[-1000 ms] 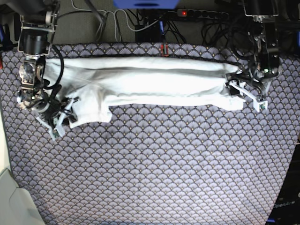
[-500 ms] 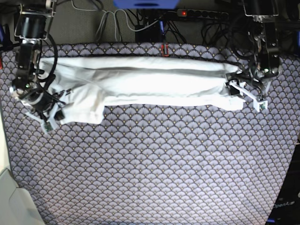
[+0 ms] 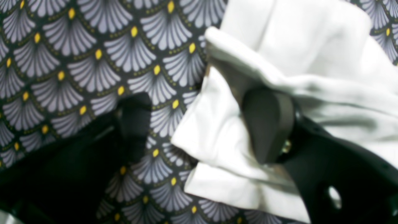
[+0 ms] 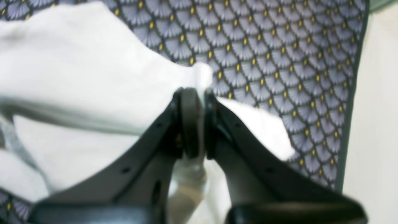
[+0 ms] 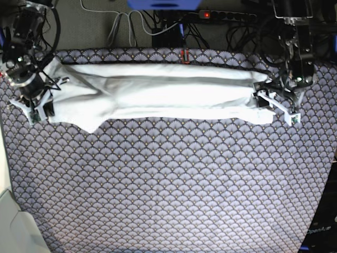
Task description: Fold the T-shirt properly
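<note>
The white T-shirt (image 5: pixel 168 92) lies as a long folded band across the far part of the patterned table cover (image 5: pixel 174 184). At the band's left end my right gripper (image 5: pixel 37 105) is shut on the cloth. The right wrist view shows its jaws (image 4: pixel 199 96) pinched on a fold of T-shirt (image 4: pixel 77 62). My left gripper (image 5: pixel 276 105) stands open at the band's right end. In the left wrist view, a corner of the T-shirt (image 3: pixel 311 46) lies between that gripper's (image 3: pixel 200 124) spread fingers, one finger over the cloth and the other over the cover.
A power strip (image 5: pixel 210 16) and cables run behind the table's far edge. A pale surface (image 5: pixel 5 211) borders the cover on the left, also seen as a pale strip (image 4: pixel 373 124) in the right wrist view.
My right gripper has shut on the shirt's left end and moved up and to the left, pulling the hanging lower-left flap flatter. The left arm has not moved.
</note>
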`<state>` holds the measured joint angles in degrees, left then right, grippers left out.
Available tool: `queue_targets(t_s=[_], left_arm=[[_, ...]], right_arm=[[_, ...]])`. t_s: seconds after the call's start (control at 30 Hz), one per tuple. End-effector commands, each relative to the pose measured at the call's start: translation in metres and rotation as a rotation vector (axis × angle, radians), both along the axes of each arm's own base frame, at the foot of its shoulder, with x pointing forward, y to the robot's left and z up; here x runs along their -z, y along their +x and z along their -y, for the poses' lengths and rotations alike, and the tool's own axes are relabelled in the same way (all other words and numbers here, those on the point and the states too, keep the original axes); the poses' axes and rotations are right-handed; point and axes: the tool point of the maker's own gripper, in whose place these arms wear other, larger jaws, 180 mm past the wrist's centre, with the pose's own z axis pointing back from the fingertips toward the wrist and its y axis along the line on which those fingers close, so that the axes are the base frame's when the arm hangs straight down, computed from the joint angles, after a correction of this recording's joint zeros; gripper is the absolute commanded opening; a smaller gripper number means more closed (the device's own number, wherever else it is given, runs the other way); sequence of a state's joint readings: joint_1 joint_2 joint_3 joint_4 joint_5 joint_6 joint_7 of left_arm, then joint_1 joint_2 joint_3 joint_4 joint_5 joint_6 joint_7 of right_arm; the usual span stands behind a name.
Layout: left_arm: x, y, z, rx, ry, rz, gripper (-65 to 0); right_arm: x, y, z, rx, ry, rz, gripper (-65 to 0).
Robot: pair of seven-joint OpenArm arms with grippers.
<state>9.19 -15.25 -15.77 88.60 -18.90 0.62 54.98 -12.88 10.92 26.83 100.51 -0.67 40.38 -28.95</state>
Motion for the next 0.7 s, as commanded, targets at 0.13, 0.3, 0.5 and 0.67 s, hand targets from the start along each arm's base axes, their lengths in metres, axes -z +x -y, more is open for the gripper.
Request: queue_targets(t_s=[0.13, 0.3, 0.5, 0.67], left_arm=[[0.009, -0.013, 0.006, 0.022, -0.016, -0.067, -15.9], [0.009, -0.013, 0.006, 0.022, -0.016, -0.067, -15.9], [0.01, -0.014, 0.006, 0.021, -0.016, -0.068, -15.9], [0.008, -0.013, 0.0, 0.025, -0.001, -0.069, -15.9]], right_arm=[[-0.01, -0.007, 0.01, 0.029, -0.011, 0.031, -64.9], [-0.006, -0.012, 0.012, 0.048, -0.002, 0.024, -64.9], [0.002, -0.014, 0.008, 0.054, 0.021, 0.008, -64.9], [0.026, -0.022, 0.009, 0.078, 0.06, -0.051, -64.9]])
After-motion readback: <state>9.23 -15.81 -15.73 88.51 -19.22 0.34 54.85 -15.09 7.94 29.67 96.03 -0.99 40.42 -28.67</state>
